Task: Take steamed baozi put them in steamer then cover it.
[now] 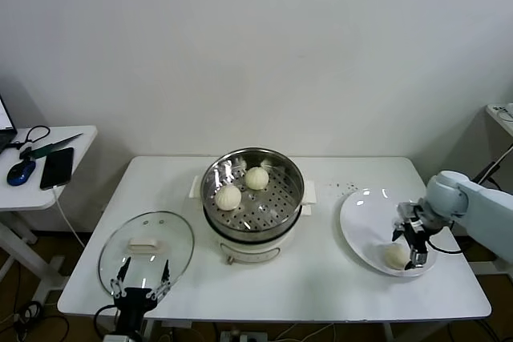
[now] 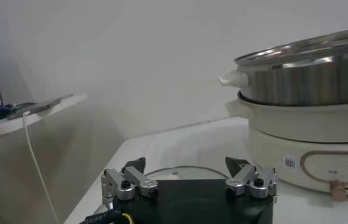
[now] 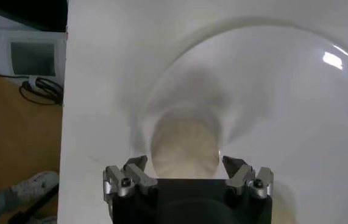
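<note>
Two steamed baozi [image 1: 228, 196] sit in the steamer [image 1: 252, 198]; two wait on the plate [image 1: 361, 214]. Right gripper [image 1: 414, 246] hovers over one, jaws wide to straddle. Left gripper [image 1: 142, 287], jaws wide, parks by the cover [image 1: 147, 247], ready above the table [image 1: 321, 286].

baozi [image 1: 228, 197]: cream-white | steamer [image 1: 252, 167]: shiny steel, perforated, white base | plate [image 1: 361, 218]: white

The white table [image 1: 321, 278] carries the steamer [image 1: 252, 198], cover [image 1: 147, 247] and white plate [image 1: 365, 218].
</note>
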### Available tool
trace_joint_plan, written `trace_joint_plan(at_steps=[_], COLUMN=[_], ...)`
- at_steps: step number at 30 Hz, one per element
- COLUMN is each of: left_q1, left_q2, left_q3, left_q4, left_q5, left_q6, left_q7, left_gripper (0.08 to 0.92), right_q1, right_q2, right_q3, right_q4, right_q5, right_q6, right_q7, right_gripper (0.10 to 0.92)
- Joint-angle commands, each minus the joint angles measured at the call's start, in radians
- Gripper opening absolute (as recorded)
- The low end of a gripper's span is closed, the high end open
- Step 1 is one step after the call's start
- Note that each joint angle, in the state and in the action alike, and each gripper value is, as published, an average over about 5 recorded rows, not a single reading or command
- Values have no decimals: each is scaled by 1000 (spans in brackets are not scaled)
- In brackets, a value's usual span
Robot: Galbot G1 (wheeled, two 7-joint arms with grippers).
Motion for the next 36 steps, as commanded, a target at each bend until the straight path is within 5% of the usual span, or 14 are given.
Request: trace_joint_plan(at_steps=[1,18,30,36], left_q1=[0,3,10,11], left_q2=[-1,-3,-4,-7], left_q3=[1,3,10,15], left_q4=[1,-3,-14,-22], left_q5=[4,9,25,33], left_q6=[-1,-1,4,9], left_q7=[0,-1,-2,-3], left_gripper=[823,823,823,823], right_q1=[-42,67,654,815], right_q2=[10,23,216,379], right_q3=[33,-27,-360,-412], right_q4=[-21,-42,-1,17], right_q5=[-18,8,-135,-99], right_q6=[5,82,586,703], right_q7=[-2,-18,-87,-101], right_gripper=[822,675,670,670])
